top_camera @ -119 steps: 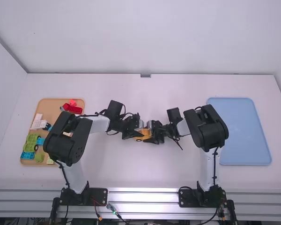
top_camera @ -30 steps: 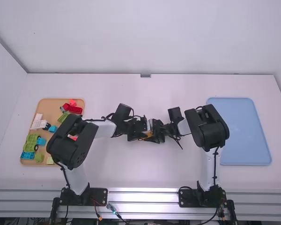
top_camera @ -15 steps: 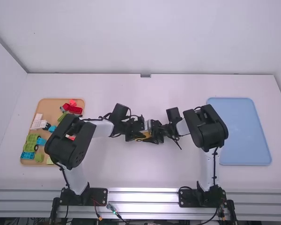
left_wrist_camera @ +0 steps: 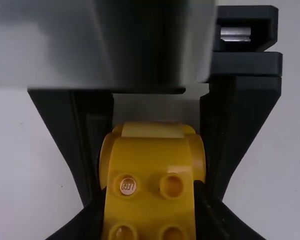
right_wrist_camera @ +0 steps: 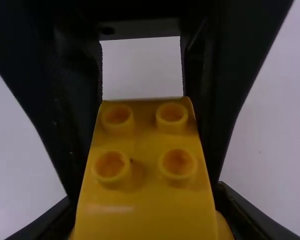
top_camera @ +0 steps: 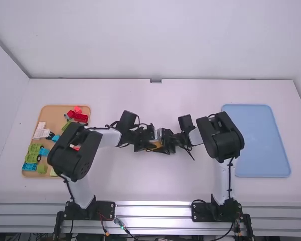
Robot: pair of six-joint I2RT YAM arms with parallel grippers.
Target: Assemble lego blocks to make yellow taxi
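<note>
In the high view my left gripper (top_camera: 149, 145) and my right gripper (top_camera: 165, 145) meet at the middle of the table, with a yellow block piece (top_camera: 156, 144) between them. The left wrist view has my left gripper (left_wrist_camera: 149, 215) shut on the studded yellow piece (left_wrist_camera: 150, 165), one finger on each side; the right gripper's dark fingers flank its far end. In the right wrist view my right gripper (right_wrist_camera: 147, 212) is shut around the near end of the yellow piece (right_wrist_camera: 145, 200), whose studs show between the right gripper's fingers. The grippers hide much of its sides.
A tan tray (top_camera: 52, 113) at the left holds red blocks (top_camera: 78, 116), a white piece (top_camera: 41, 133), green blocks (top_camera: 32, 153) and blue blocks (top_camera: 29, 166); the left arm overhangs its right side. A blue tray (top_camera: 258, 140) lies at the right.
Since four seconds ago the left gripper has come a little closer to the right one, then backed slightly left after one second ago. The right arm has barely shifted.
</note>
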